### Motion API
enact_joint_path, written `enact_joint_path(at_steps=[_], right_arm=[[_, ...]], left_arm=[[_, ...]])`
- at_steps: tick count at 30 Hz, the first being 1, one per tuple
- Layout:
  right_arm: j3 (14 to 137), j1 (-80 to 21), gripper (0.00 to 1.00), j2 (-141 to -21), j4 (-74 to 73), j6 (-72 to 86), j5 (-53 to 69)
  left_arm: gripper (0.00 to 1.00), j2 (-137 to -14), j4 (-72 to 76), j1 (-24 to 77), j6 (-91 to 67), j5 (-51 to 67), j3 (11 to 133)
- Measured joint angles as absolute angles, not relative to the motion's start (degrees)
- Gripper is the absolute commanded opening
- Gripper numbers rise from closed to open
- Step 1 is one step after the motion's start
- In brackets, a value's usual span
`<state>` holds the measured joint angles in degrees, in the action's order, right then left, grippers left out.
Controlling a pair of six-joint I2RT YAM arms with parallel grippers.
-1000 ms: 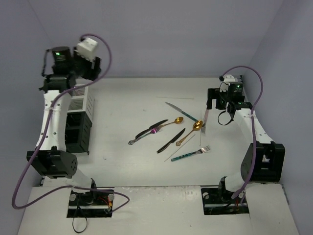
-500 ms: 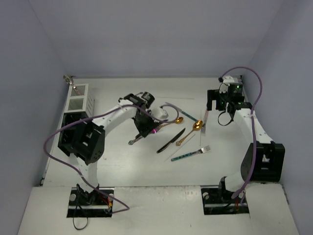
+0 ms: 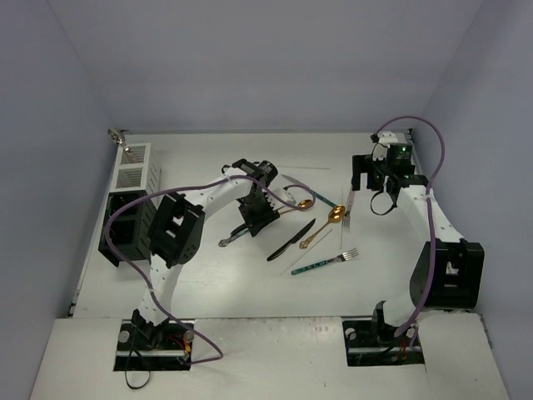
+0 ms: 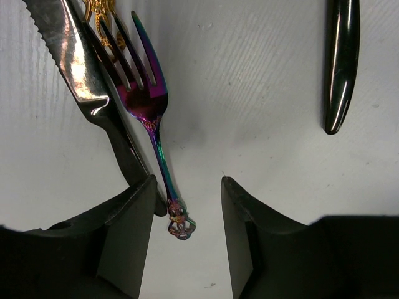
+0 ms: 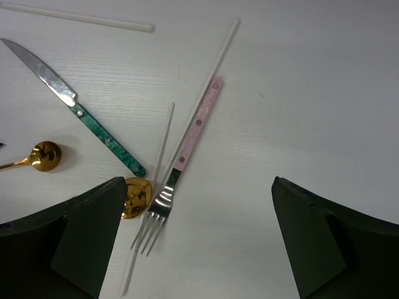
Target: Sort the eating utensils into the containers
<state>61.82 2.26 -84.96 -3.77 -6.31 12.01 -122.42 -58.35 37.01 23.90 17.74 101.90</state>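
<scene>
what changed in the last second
The left claw swung from the bins to mid-table and came down astride the handle of the purple fork, not gripping it yet. The right claw stayed open above the pink fork; nothing else moved.

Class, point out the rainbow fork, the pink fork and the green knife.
rainbow fork (image 4: 147, 99), left wrist view, base of tines
pink fork (image 5: 198, 123), right wrist view, handle
green knife (image 5: 106, 140), right wrist view, handle

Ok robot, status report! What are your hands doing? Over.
Left gripper open, straddling the rainbow fork handle, not gripping. Right gripper open above the pink fork. Knife lies tight beside that rainbow fork.
</scene>
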Motion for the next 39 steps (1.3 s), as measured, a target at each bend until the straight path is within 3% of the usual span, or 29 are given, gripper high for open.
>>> enact_joint_path(at_steps=[14, 18, 29, 39], right_arm=[[61.80, 2.28, 1.00, -85.21, -3.75, -6.50, 12.00], [61.80, 2.28, 1.00, -85.21, -3.73, -6.50, 11.99], [61.51, 2.28, 1.00, -85.23, -3.75, -6.94, 11.79], [61.49, 2.28, 1.00, -85.23, -3.75, -6.90, 11.79]], left_arm=[[0.40, -127.69, -59.30, 37.01, 24.73, 17.72, 105.03], [0.34, -129.03, -59.92, 37.01, 25.11, 17.26, 106.76], [0.01, -131.56, -61.73, 37.19, 26.41, 13.60, 110.34], [0.00, -129.45, -61.69, 37.56, 24.82, 14.53, 107.98]])
